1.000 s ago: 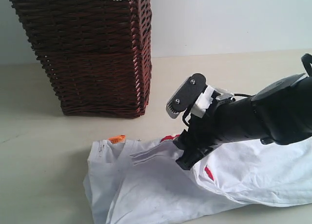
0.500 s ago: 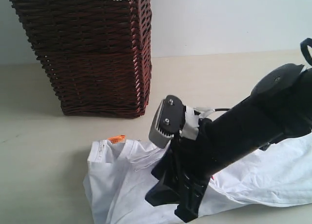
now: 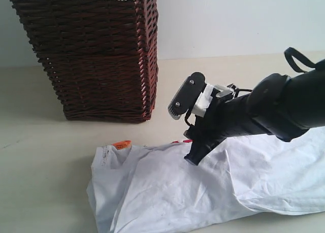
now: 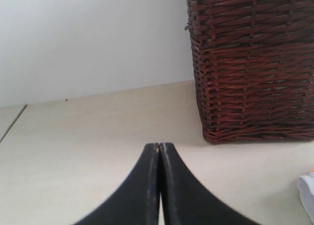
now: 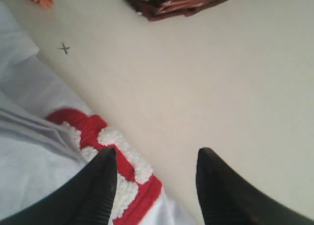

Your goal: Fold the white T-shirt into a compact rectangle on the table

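Note:
The white T-shirt [image 3: 167, 192] lies crumpled across the front of the table [image 3: 45, 162], its orange neck tag [image 3: 122, 144] at its far left corner. My right gripper [image 3: 194, 157] points down over the shirt's far edge. In the right wrist view this gripper [image 5: 157, 154] is open and empty. One fingertip [image 5: 105, 161] is over the shirt's red-outlined fuzzy lettering [image 5: 132, 161], the other over bare table [image 5: 221, 63]. My left gripper [image 4: 159, 146] is shut on nothing above the table [image 4: 73, 151], and a corner of the shirt [image 4: 308, 193] shows at the edge of that view.
A tall brown wicker basket [image 3: 91, 55] with white lace edging stands at the back left, close behind the shirt's collar end. It also fills a side of the left wrist view, as the basket [image 4: 255, 63] there. A pale wall rises behind the table.
The right arm dipped low over the shirt's front left, then rose back to the far edge. The raised fold and red mark seen a second ago no longer show.

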You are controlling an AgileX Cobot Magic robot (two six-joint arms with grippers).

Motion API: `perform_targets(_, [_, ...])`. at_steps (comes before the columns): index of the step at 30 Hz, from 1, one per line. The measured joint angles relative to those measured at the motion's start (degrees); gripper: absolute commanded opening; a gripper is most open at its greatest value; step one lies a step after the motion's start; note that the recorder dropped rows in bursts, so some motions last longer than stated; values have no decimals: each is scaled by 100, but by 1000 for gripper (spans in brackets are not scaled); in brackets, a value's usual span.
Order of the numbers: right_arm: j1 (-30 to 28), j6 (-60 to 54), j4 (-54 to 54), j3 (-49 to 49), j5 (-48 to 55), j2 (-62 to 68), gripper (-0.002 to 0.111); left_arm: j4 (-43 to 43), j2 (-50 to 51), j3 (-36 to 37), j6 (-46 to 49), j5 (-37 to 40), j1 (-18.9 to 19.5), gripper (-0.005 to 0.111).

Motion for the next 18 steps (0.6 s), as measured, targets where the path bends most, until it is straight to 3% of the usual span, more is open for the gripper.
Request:
perform_targets(6, [0,12,91,-4,1216,-470,47,0,0,0,0,0,0,0])
perform_targets(9, [0,24,91,-4,1525,-513,31,0,0,0,0,0,0,0])
perform_targets(11, [0,167,91,-4,1198,-513,12,0,0,0,0,0,0,0])
perform_targets(13, [0,337,91,-4,674,-579,0,0,0,0,0,0,0,0])
perform_targets(18, [-93,907,223,-4,-908,-1643,1,0,0,0,0,0,0,0])
